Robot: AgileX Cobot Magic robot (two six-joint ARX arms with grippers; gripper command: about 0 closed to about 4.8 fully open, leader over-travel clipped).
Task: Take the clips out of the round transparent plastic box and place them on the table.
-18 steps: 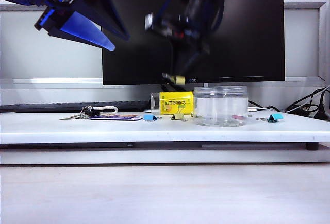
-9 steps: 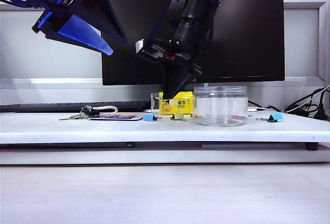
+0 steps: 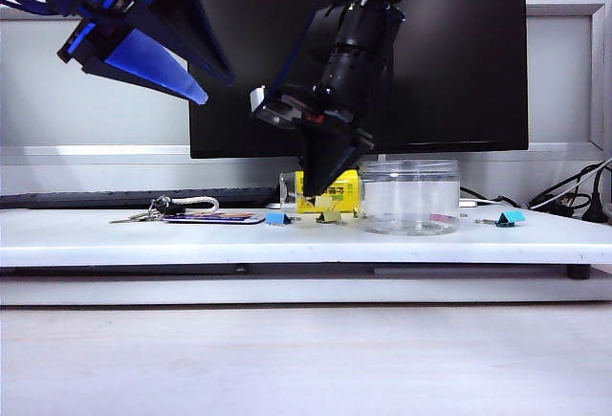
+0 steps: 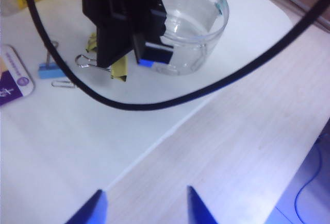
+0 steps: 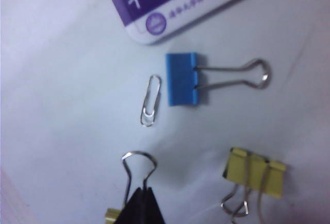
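My right gripper (image 3: pixel 317 189) hangs just above the table (image 3: pixel 115 239), left of the round transparent plastic box (image 3: pixel 409 196). It is shut on a pale-yellow clip (image 4: pixel 119 68); in the right wrist view the black tips (image 5: pixel 142 206) pinch its wire handle (image 5: pixel 138 163). A second yellow clip (image 5: pixel 255 172) lies on the table close by, also visible in the exterior view (image 3: pixel 331 216). The jar (image 4: pixel 198 33) stands upright, and I see no clip inside it. My left gripper (image 3: pixel 210 86) is high at the upper left, open and empty, its blue fingertips (image 4: pixel 98 203) wide apart.
A blue clip (image 5: pixel 181 79), a paper clip (image 5: pixel 150 100) and a purple card (image 5: pixel 180 2) with keys (image 3: pixel 153 211) lie left of the held clip. A clear bottle with a yellow printed label lies behind it. A teal clip (image 3: pixel 512 217) lies right of the jar, in front of a monitor (image 3: pixel 449 53).
My right gripper has come down and slightly left with the yellow clip, from high in front of the monitor to just above the table. The left arm has stayed put.
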